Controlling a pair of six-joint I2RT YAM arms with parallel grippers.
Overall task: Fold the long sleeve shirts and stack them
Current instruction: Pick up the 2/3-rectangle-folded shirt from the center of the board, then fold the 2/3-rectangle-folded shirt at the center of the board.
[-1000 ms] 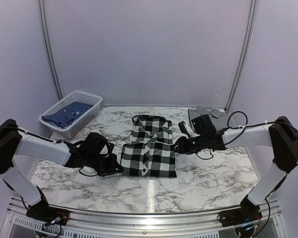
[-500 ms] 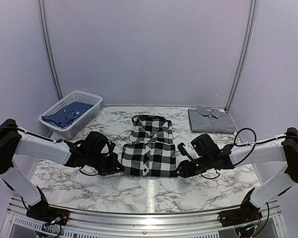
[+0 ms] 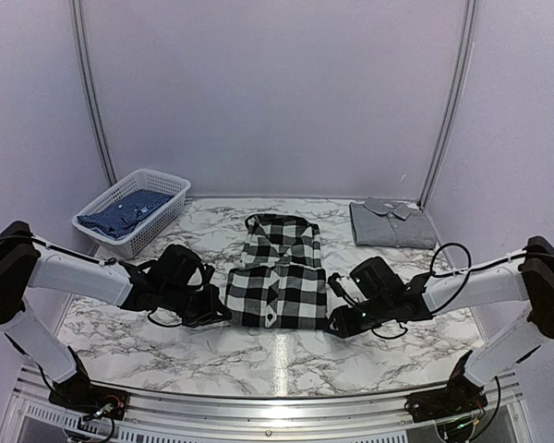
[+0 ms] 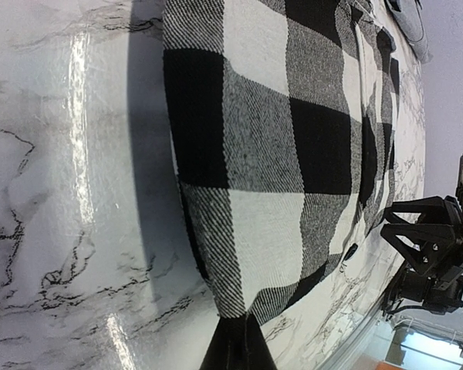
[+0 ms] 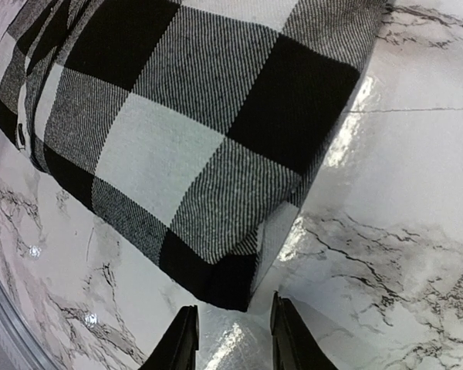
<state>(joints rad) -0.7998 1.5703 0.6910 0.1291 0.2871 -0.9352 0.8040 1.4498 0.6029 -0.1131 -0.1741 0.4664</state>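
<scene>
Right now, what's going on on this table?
Two robot arms are working on a checked shirt lying partly folded in the middle of the marble table. The left end effector is shut on the shirt's near left corner. The right end effector is open, lined up at the near right corner but not gripping it. A folded grey shirt lies at the far right, and a white basket at the far left holds blue cloth.

Between basket (image 3: 152,231) and folded polo (image 3: 392,224), long sleeve shirt (image 3: 277,277).
</scene>
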